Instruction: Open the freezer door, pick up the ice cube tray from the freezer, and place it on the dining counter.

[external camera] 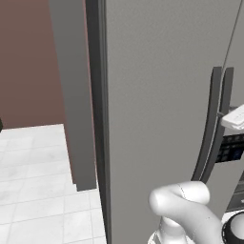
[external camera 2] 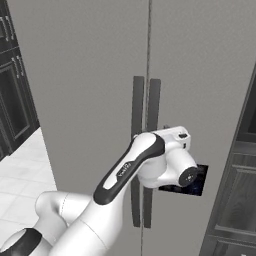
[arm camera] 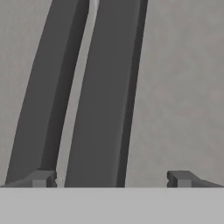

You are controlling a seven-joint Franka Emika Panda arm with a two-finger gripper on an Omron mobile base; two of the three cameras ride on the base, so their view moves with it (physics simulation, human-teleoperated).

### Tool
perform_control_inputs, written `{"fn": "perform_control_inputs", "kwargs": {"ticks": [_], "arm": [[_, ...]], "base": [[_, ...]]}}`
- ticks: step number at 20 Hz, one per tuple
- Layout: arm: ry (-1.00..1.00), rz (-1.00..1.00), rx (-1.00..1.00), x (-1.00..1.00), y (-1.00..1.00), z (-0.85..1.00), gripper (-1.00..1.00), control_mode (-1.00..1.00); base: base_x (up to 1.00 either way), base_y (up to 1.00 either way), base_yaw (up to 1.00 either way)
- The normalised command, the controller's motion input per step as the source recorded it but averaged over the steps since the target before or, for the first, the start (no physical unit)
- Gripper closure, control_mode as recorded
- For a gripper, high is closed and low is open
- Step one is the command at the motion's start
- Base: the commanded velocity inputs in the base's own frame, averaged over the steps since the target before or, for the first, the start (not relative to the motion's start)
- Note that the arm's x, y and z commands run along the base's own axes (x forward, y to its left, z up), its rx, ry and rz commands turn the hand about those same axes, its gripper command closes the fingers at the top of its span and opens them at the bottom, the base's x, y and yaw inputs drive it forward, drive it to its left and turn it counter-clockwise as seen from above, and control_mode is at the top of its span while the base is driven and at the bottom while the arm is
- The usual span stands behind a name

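Observation:
The tall grey freezer (external camera 2: 85,75) stands shut, its two matte doors meeting at a thin seam. Each door carries a slim dark vertical handle, the left handle (external camera 2: 138,100) and the right handle (external camera 2: 153,100). Which panel is the freezer door I cannot tell. My gripper (arm camera: 112,178) is open and close in front of the handles. In the hand view the right-hand handle (arm camera: 103,96) runs up between the two fingertips (arm camera: 181,178), and the other handle (arm camera: 46,96) runs down behind the left tip. Nothing is held. The ice cube tray is hidden behind the shut doors. The dining counter is out of view.
A dark dispenser panel (external camera 2: 199,181) sits on the right door, beside my wrist. Dark wall cabinets (external camera 2: 10,100) stand to the left and more dark cabinetry (external camera 2: 240,175) to the right. White floor tiles (external camera: 33,190) and a reddish-brown wall (external camera: 28,57) lie left of the cabinet.

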Motion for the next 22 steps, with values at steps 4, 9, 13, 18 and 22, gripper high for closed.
{"fn": "perform_control_inputs", "kwargs": {"ticks": [4, 9, 13, 18, 22], "arm": [[0.00, 0.00, 0.00, 0.23, 0.00, 0.00, -1.00, -1.00], [0.00, 0.00, 0.00, 0.19, 0.02, 0.00, 1.00, -1.00], [0.00, 0.00, 0.00, 0.01, 0.01, 0.00, 1.00, -1.00], [0.00, 0.00, 0.00, -0.03, 0.00, 0.00, 1.00, -1.00], [0.00, 0.00, 0.00, -0.45, -0.06, 0.00, 1.00, -1.00]], "base": [[0.00, 0.00, 0.00], [0.00, 0.00, 0.00], [0.00, 0.00, 0.00], [0.00, 0.00, 0.00], [0.00, 0.00, 0.00]]}}
